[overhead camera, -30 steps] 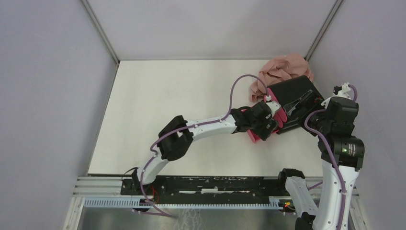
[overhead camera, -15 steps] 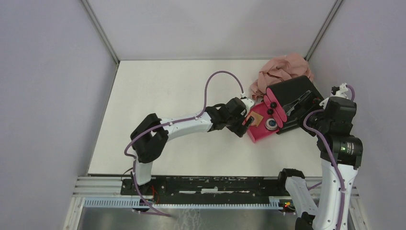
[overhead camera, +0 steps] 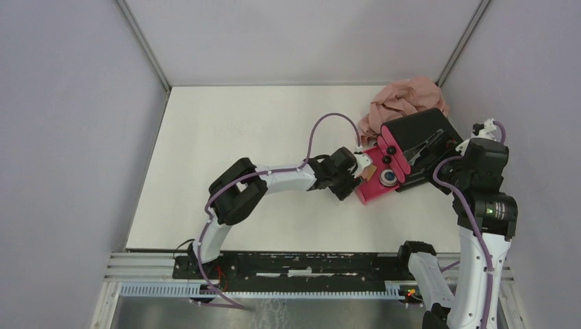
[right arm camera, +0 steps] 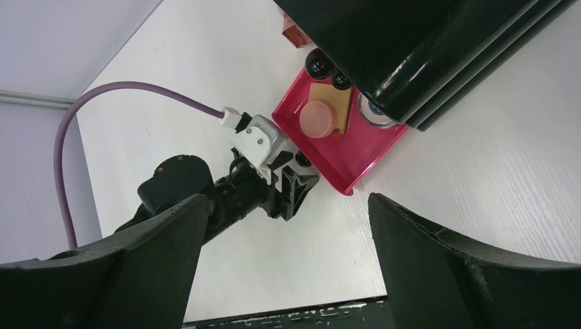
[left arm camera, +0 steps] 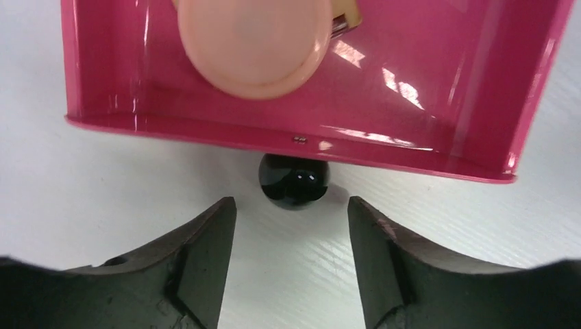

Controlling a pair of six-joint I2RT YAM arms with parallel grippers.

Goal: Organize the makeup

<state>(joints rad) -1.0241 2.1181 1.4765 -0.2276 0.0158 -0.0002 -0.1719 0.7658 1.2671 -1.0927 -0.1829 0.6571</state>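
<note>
Two makeup pieces, pad point(overhead camera: 368, 172) and compact point(overhead camera: 388, 177), lie in the open drawer point(overhead camera: 373, 195) beside the box point(overhead camera: 421, 130), seen from above; the left arm is nearer. Left wrist: left fingers point(left arm camera: 205, 240) spread, empty, drawer knob point(left arm camera: 294, 179) at twelve o'clock just ahead, untouched; puff point(left arm camera: 253, 44) beyond. Right wrist: right fingers point(right arm camera: 438, 260) parted, empty, over the box.

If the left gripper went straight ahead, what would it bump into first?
Probably the black knob on the front of the pink drawer. It sits just ahead of the left gripper, in line with its open gap.
</note>
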